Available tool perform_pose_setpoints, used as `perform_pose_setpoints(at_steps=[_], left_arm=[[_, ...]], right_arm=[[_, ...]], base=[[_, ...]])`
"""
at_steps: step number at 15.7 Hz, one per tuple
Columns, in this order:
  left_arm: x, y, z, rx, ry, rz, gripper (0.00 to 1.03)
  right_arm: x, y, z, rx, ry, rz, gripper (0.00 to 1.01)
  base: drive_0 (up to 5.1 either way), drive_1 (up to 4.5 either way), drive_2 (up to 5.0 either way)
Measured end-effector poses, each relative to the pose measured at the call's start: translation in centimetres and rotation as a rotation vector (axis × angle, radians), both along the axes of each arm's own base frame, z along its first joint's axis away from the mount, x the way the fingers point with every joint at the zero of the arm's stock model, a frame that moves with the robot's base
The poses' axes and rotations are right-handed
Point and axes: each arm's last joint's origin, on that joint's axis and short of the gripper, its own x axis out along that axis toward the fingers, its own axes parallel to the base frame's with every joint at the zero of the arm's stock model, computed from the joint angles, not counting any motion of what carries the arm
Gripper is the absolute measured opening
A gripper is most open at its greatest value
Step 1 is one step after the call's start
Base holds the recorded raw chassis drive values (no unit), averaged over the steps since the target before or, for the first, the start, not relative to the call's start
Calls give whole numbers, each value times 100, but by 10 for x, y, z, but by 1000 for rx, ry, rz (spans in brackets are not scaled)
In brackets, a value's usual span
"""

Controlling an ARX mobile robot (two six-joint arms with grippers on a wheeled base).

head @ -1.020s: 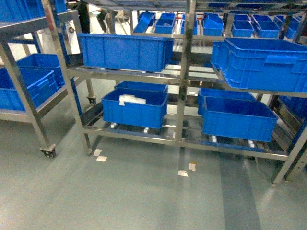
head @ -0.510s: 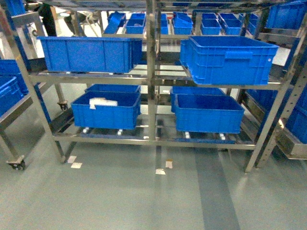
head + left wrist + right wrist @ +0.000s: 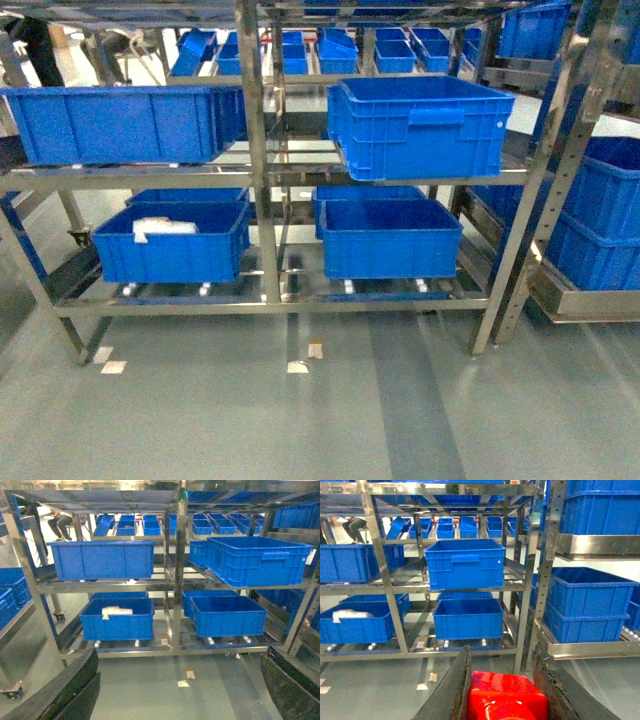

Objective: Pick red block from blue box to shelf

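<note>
Red block: a small glossy red plastic brick (image 3: 507,702) was seen only in the right wrist view, at the bottom edge, held between the two dark fingers of the right end effector (image 3: 502,700). Its broad smooth face was turned toward the camera; no stud could be made out, and its long axis could not be told because the frame cut it off.

Right end effector: closed onto the red block, one finger (image 3: 451,690) against its left side and the other against its right.

Left end effector: its two dark fingers (image 3: 75,690) stood far apart at the lower corners of the left wrist view, with nothing between them (image 3: 180,695).

Shelf: a tall shiny stainless-steel rack (image 3: 255,150) with slim posts and several tiers was faced in all three views, standing on a grey floor (image 3: 320,420).

Crates: bright blue ribbed plastic crates (image 3: 420,125) were set side by side on the middle and lower tiers; the lower left crate (image 3: 170,245) held something white (image 3: 163,227).

Floor marks: small pale tape squares (image 3: 305,358) were stuck on the floor just before the rack.

Writing: no legible label or brand was seen.
</note>
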Motion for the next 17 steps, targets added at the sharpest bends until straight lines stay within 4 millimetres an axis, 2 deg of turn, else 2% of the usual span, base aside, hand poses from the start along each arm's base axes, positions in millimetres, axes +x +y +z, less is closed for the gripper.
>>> perform_pose_setpoints(at_steps=[13, 17], left_arm=[[0, 0, 0, 0, -1, 1, 98], [0, 0, 0, 0, 0, 1, 98]], right_arm=[[0, 0, 0, 0, -3, 0, 29], [0, 0, 0, 0, -1, 0, 29]], base=[[-184, -184, -184], [4, 411, -403]])
